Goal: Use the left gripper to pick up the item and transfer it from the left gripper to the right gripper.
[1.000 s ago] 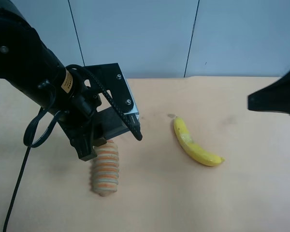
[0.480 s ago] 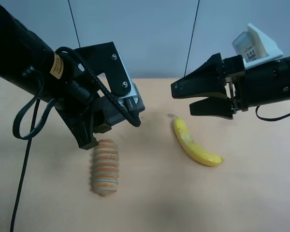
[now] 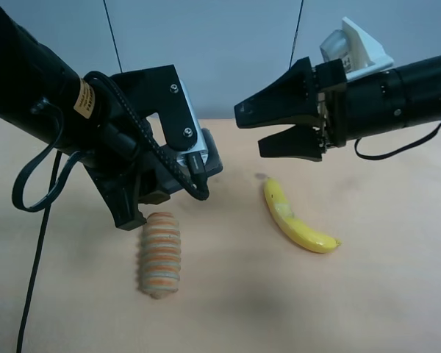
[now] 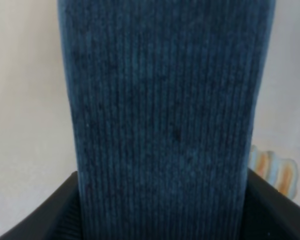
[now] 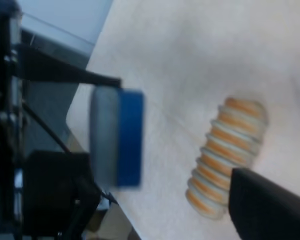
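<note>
— Where do we have the item (image 3: 208, 156) now?

— Off the table (image 3: 382, 294), clamped in our left gripper (image 3: 185, 163), just above the ridged roll (image 3: 159, 254). Our left wrist view is filled with the item's blue felt, a black finger (image 4: 55, 220) at each lower corner, so we judge the hold firm.

— What has changed in the last second?

— A second ago we carried it lower, close over the roll, and our right gripper (image 3: 251, 134) was only a dark shape at the frame's edge. Since then we have raised the item a little and swung the right arm in above the banana (image 3: 294, 220), with its fingers spread wide and aimed at the block.

— Are we touching yet?

— No, a clear gap remains between the right fingertips and the item. Our right wrist view shows it end-on, grey with a blue side, and blurred.

— Where does that leave us?

— The pick is done and the handover remains. We judge the open fingers must close round the free end before the left lets go.
</note>
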